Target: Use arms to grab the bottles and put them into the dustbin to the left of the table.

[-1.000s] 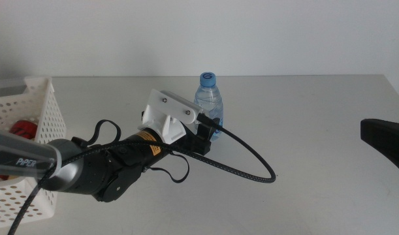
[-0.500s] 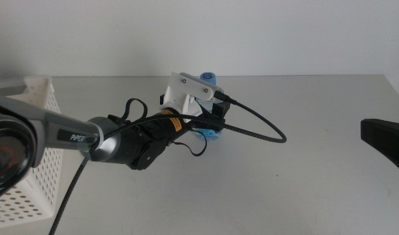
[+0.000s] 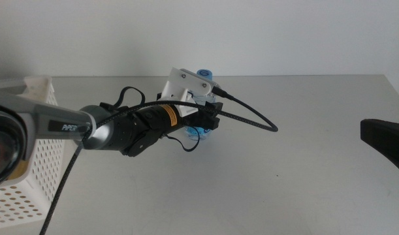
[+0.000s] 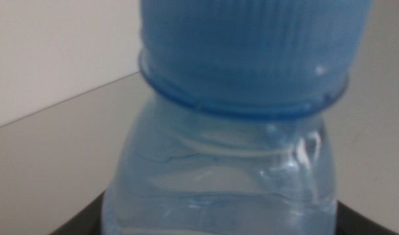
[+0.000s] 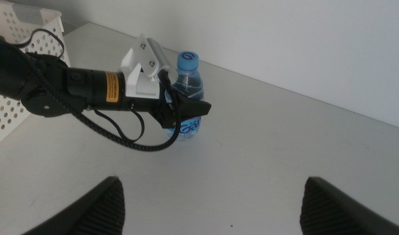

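Where black claw grips: ribbed-capped bottle

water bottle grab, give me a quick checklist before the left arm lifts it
1. Left claw is at the water bottle, dark jaws on either side of its body: ok.
2. Jaws closed on the bottle: ok.
3. Bottle upright on the table, blue cap on: ok.
4. Dustbin within view at the table's left side, open top: ok.
5. Right claw open and back from the bottle, out of the way: ok.
6. Black cable loops beside the bottle, free of it: cannot tell.
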